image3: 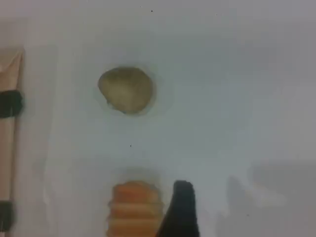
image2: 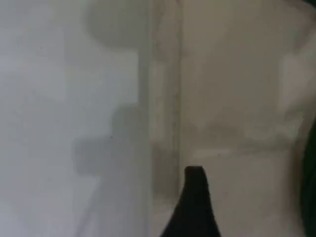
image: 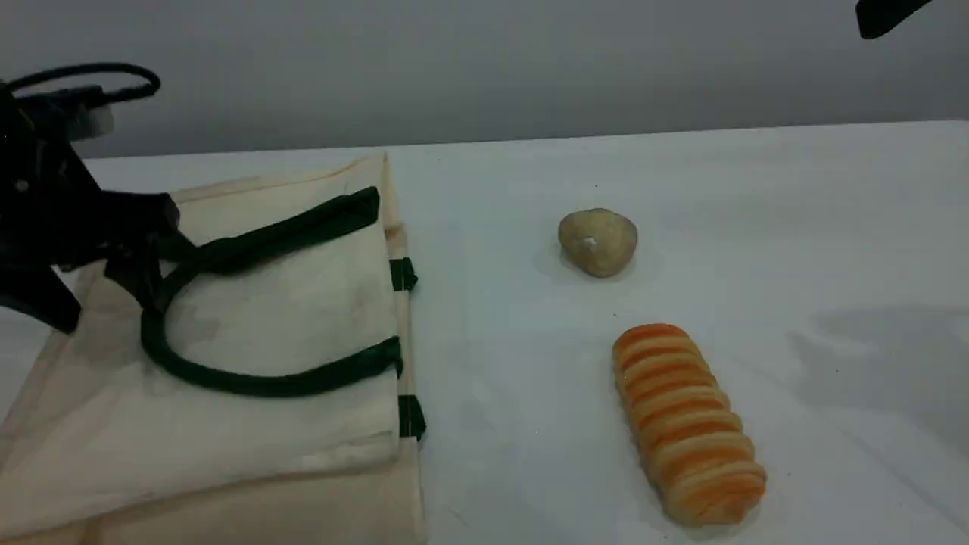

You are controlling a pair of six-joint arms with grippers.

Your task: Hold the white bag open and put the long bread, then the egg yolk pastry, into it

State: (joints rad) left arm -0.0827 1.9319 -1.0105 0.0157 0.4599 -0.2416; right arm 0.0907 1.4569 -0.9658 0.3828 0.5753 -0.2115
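White bag (image: pixel 288 333) lay flat and unopened on the left of the table (image: pixel 833 227). Long bread (image: pixel 687 424) and egg yolk pastry (image: pixel 598 241) sat outside it, so I judged every step was left. My left gripper (image: pixel 147 250) stood wide at the handle (image: pixel 250 382), and my right gripper (image3: pixel 180 210) stood wide and held nothing.

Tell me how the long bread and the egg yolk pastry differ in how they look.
The long bread is an elongated ridged loaf; the egg yolk pastry is a small lumpy ball. The bread is striped orange and pale yellow; the pastry is plain beige with a whitish spot. The bread lies nearer the camera, the pastry farther back. Both rest on the table, right of the white bag.
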